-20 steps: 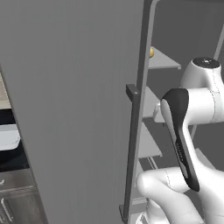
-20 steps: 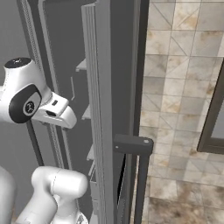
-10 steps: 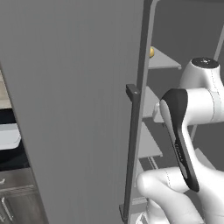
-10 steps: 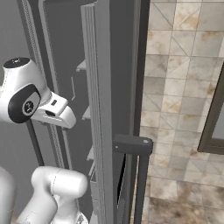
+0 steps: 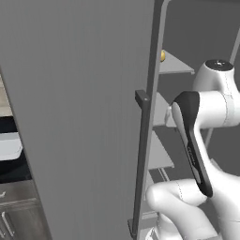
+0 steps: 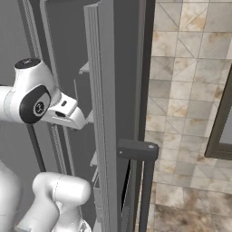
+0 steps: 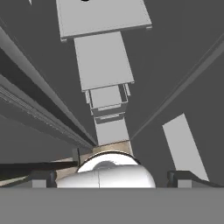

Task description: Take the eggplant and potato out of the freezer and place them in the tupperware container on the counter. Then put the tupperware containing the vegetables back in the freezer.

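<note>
Closed door's flat grey face taking up most of the left base view, thin dark bar handle running down its right edge. Behind that edge, grey inner shelves stepping down one under another. Tiny yellow-tan bit peeking past the door edge on the top shelf, looks like the potato, mostly hidden though. White arm bent up inside the opening on the right, dark joint cover facing the camera. Far left, a corner of the pale tupperware container sitting on the black counter, grey wood-grain drawers below.

Right base view: open freezer door seen edge-on, handle bracket sticking out toward the camera with the bar dropping down from it. Arm's round joint at the left, wrist reaching in toward the shelves behind the door. Beige tiled wall to the right, dark frame at the far right edge.

Hand view: looking along the inside of the freezer, stack of grey shelves lined up down the middle, grey walls either side. Two dark fingertips sitting far out at the bottom corners, so the gripper looks spread wide, nothing between them.
</note>
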Controlling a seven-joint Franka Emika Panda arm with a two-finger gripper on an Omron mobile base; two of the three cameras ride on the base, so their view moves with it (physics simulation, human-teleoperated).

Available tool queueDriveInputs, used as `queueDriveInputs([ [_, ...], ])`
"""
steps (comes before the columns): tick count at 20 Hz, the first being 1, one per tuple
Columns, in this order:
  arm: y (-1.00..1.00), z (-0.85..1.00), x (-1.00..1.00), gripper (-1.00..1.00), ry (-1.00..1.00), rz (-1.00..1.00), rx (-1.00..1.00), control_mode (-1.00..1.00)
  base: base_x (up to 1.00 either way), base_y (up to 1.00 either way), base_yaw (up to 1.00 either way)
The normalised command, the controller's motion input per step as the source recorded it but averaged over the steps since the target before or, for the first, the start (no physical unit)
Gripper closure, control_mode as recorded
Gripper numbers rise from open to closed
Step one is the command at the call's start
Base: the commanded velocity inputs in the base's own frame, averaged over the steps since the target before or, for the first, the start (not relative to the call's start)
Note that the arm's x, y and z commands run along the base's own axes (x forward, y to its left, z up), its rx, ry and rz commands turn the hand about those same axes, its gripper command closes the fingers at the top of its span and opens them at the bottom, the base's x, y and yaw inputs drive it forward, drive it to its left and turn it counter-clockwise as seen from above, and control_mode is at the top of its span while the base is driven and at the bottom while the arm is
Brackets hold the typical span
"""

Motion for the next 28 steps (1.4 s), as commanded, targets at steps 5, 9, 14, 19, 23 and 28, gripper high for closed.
queueDriveInputs([
  [5, -0.27, 0.04, 0.59, -1.00, -0.03, 0.00, 0.00, -1.00, 0.00, 0.00, 0.00],
  [9, -0.17, 0.25, 0.64, -1.00, -0.17, 0.00, 0.00, -1.00, 0.00, 0.00, 0.00],
  [14, -0.01, 0.42, 0.42, -1.00, -0.30, 0.00, -0.05, -1.00, 0.00, 0.00, 0.00],
  [19, 0.00, 0.44, 0.47, -1.00, -0.28, 0.00, -0.07, -1.00, 0.00, 0.00, 0.00],
  [23, -0.01, 0.41, 0.59, -1.00, -0.16, 0.00, -0.01, -1.00, 0.00, 0.00, 0.00],
  [28, -0.06, 0.44, 0.67, -1.00, -0.06, 0.00, 0.00, -1.00, 0.00, 0.00, 0.00],
])
